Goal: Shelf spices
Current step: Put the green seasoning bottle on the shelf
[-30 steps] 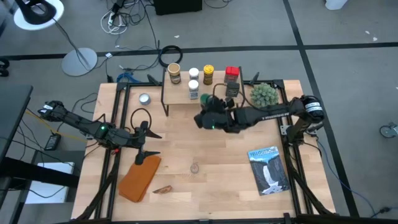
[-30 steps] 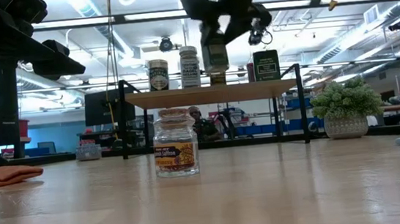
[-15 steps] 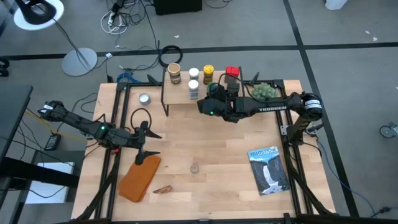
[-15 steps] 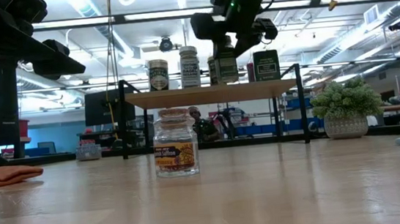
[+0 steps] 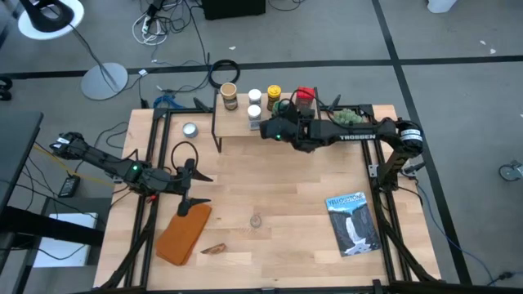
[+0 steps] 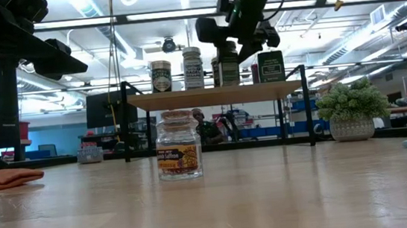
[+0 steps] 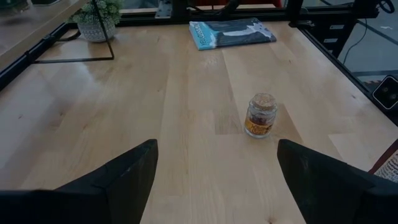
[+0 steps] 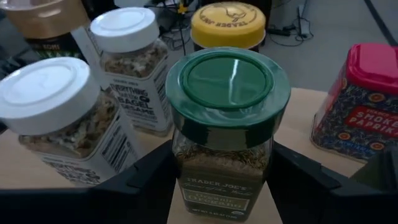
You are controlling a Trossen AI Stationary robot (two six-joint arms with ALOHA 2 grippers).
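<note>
Right gripper (image 8: 217,186): fingers flanking green-lidded spice jar (image 8: 225,130) on shelf (image 5: 237,129), table's 12 o'clock; grip unclear, possibly loosening. Glass, rigid, smooth, breakable; grasp mid-body, below lid.

Left gripper (image 7: 216,180) hung over the table (image 7: 124,112), fingers (image 7: 118,177) spread wide, nothing between them. A jar (image 7: 259,116) with a cork top and amber contents stood upright past the fingers, clear of them. A magazine (image 7: 231,32) lay flat near the right edge. A potted plant (image 7: 96,18) sat at the far corner, thin black shelf legs (image 7: 74,60) beside it.
</note>
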